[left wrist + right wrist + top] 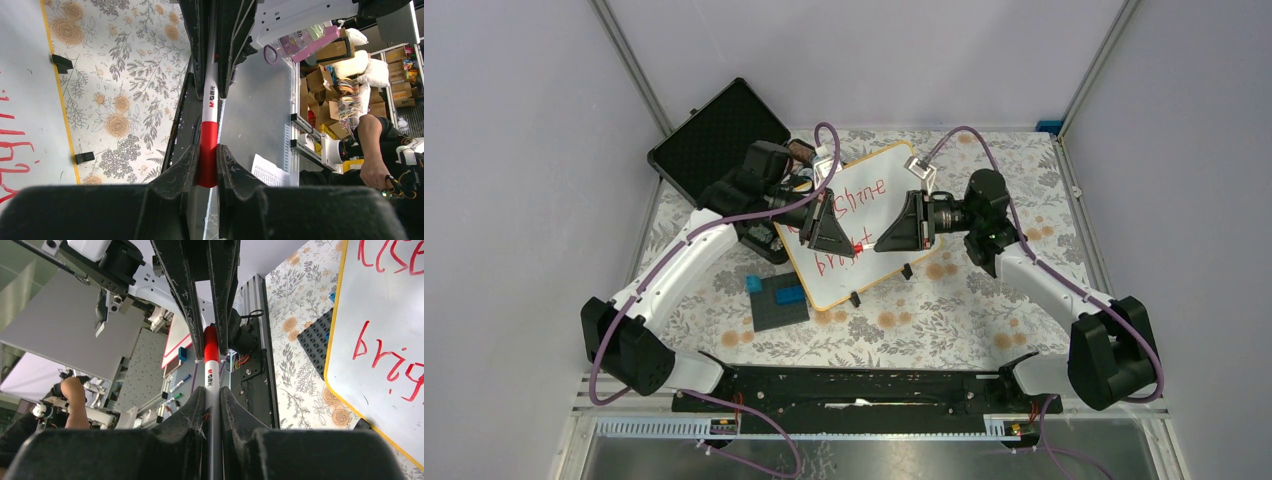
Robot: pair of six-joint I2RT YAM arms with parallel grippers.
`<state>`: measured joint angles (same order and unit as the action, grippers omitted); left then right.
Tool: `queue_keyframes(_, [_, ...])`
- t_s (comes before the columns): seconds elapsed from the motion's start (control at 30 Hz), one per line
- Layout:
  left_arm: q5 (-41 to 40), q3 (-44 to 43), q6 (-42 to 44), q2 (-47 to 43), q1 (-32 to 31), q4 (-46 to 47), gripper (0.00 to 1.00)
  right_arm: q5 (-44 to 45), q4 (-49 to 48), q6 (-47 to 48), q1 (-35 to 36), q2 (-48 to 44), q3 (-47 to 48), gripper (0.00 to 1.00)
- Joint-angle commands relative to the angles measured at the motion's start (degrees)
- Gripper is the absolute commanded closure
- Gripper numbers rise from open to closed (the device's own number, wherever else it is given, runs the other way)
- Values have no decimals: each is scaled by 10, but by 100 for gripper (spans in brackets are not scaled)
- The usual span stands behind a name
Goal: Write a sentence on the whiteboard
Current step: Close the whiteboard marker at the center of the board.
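The whiteboard (pixel 879 270) lies tilted on the floral tablecloth, with a tan frame and the red sentence (pixel 857 196) in two lines. Above its near half, a white marker (pixel 861 245) with a red cap hangs level between both arms. My left gripper (pixel 208 156) is shut on the red cap (pixel 208 135). My right gripper (pixel 212 399) is shut on the white barrel (pixel 211 377). The two grippers face each other tip to tip. In the right wrist view the whiteboard (pixel 385 300) shows the sentence (pixel 387 357) at the right; in the left wrist view the whiteboard (pixel 30 75) is at the left.
An open black case (pixel 719 140) lies at the back left. A dark grey plate (pixel 776 310) with blue blocks (pixel 790 295) sits left of the board's near corner. Two small black feet (pixel 855 298) stick out from the board's near edge.
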<state>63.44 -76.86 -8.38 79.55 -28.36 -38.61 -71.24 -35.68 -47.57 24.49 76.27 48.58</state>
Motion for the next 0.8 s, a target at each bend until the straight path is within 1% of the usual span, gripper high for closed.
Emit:
queue_keyframes(0.0, [-24,-14,18,-4,-23,104,100,-8,45,52,45,-1,42,89])
queue_keyframes(0.1, [-35,2,35,-20,-14,87,100,-7,168,154,18,-14,80,73])
queue_keyframes(0.17, [-40,3,49,-25,-6,73,100,-8,225,190,-3,-21,94,57])
queue_keyframes(0.23, [-47,-9,77,-23,-3,37,100,-21,245,204,-27,-29,102,39])
queue_keyframes(0.3, [-54,-19,114,-18,-3,0,100,-34,291,240,-55,-36,120,23])
queue_keyframes(0.33, [-61,-22,125,-14,-3,-17,100,-37,335,274,-67,-39,135,19])
queue_keyframes(0.37, [-66,-25,129,-9,-3,-32,100,-33,402,330,-75,-43,154,18])
queue_keyframes(0.43, [-65,-32,135,4,-2,-62,100,15,592,499,-75,-42,218,16])
queue_keyframes(0.47, [-59,-34,138,11,-3,-75,100,49,657,566,-71,-41,242,16])
queue_keyframes(0.5, [-55,-36,139,17,-4,-87,100,79,709,613,-68,-40,262,16])
queue_keyframes(0.57, [-54,-37,137,23,-4,-98,100,133,768,675,-64,-44,282,16])
queue_keyframes(0.67, [-47,-32,127,24,-4,-98,100,203,807,734,-42,-64,290,18])
queue_keyframes(0.73, [-42,-31,116,27,-4,-97,100,280,825,768,8,-75,292,20])
queue_keyframes(0.77, [-42,-30,111,28,-4,-97,100,304,833,780,27,-77,296,21])
